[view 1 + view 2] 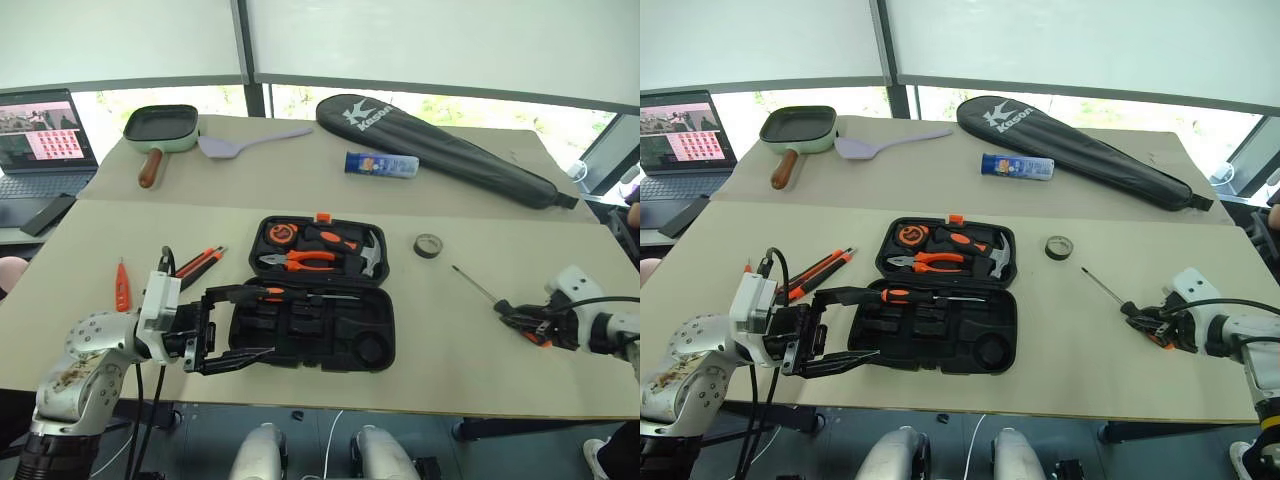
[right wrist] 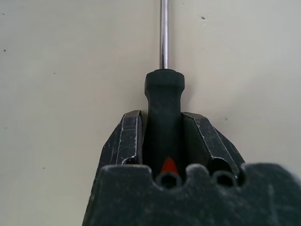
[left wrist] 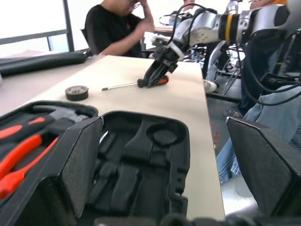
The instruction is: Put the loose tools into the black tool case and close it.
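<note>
Robot lab, laptop (image 1: 40, 135), seated person (image 3: 117, 28), cabled rig

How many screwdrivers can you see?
2. One screwdriver lies in the open black tool case, across its middle. The other screwdriver is on the table's right side, its handle between the right claw's fingers.

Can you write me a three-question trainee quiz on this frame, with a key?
1. True or false: the black tool case lies open.
2. What is the right gripper closed on? A) tape roll B) screwdriver C) utility knife
3. Which loose tool lies on the table between the case and the right gripper?

Key:
1. True; the pliers and hammer show inside.
2. B; its fingers flank the screwdriver handle, shaft pointing away.
3. The tape roll.
</note>
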Controlling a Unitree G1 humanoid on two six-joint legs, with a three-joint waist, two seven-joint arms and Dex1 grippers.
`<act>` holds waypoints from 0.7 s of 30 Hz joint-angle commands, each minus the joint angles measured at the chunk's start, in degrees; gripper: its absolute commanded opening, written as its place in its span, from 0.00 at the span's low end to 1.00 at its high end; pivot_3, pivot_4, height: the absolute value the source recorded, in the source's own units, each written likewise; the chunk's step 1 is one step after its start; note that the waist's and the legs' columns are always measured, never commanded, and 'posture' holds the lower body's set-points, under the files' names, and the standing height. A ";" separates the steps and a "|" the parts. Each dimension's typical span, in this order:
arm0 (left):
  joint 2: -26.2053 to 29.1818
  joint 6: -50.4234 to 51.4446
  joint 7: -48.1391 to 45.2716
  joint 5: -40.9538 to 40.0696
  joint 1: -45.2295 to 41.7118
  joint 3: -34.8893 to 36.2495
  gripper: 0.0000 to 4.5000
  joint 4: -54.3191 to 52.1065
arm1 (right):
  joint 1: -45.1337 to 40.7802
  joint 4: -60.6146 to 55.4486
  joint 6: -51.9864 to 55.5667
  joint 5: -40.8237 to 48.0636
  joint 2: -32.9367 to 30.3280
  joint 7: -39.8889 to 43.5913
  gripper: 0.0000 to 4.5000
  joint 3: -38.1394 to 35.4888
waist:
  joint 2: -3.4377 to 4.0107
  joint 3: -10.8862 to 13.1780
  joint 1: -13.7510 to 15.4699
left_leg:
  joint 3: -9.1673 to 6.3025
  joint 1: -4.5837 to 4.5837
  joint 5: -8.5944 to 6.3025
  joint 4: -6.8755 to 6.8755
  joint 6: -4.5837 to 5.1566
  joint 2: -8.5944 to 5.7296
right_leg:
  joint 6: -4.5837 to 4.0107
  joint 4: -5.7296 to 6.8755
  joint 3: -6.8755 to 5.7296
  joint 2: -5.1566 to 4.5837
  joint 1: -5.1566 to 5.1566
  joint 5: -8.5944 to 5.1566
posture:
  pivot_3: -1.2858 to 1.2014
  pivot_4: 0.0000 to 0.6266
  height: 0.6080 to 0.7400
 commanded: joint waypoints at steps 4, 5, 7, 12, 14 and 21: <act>1.22 0.47 -0.17 -1.20 -0.48 2.42 1.00 0.40 | 2.04 -16.54 -6.39 8.02 -3.38 11.95 0.20 -6.20 | 0.13 0.03 -0.11 | 0.03 -0.05 0.00 0.00 0.00 -0.01 | 0.01 -0.01 0.04 0.01 -0.09 0.00 | 0.52 0.24 1.00; 1.30 0.30 -0.44 -1.04 -0.39 2.43 1.00 0.86 | 1.29 -19.36 -6.54 9.89 -3.23 13.95 0.20 -6.24 | 0.21 0.04 -0.82 | 0.03 -0.06 0.00 0.00 0.00 -0.02 | 0.02 0.01 0.06 0.04 -0.13 0.00 | 0.52 0.24 1.00; 1.63 -0.41 -0.78 -0.16 0.20 2.73 1.00 1.91 | -2.21 -25.58 -0.35 14.84 -2.46 14.61 0.20 -4.65 | 0.28 0.08 -1.62 | -0.08 -0.02 0.00 -0.03 0.00 0.13 | -0.02 0.03 0.12 0.20 -0.15 0.00 | 0.52 0.24 1.00; 2.40 -2.09 -0.82 1.93 3.16 5.05 1.00 4.00 | -16.58 -39.65 13.76 19.18 4.77 11.34 0.20 10.81 | 0.07 0.12 -2.82 | -0.31 0.05 -0.01 -0.10 -0.02 0.25 | -0.16 0.13 0.09 0.30 -0.23 0.02 | 0.52 0.24 1.00; 2.55 -3.82 -1.69 2.94 4.51 5.49 1.00 5.02 | -22.98 -41.02 19.96 16.24 9.42 8.29 0.20 18.98 | -0.01 0.17 -2.67 | -0.36 -0.15 -0.01 -0.11 -0.03 0.27 | -0.23 0.21 0.07 0.30 -0.46 0.04 | 0.52 0.24 1.00; 1.03 -10.77 -1.84 6.31 7.97 6.60 1.00 7.99 | -31.36 -37.68 29.03 8.56 16.86 2.41 0.20 34.32 | -0.05 0.20 -0.72 | -0.31 -0.76 -0.01 -0.06 -0.03 0.07 | -0.17 0.24 -0.06 -0.11 -1.03 0.07 | 0.52 0.24 1.00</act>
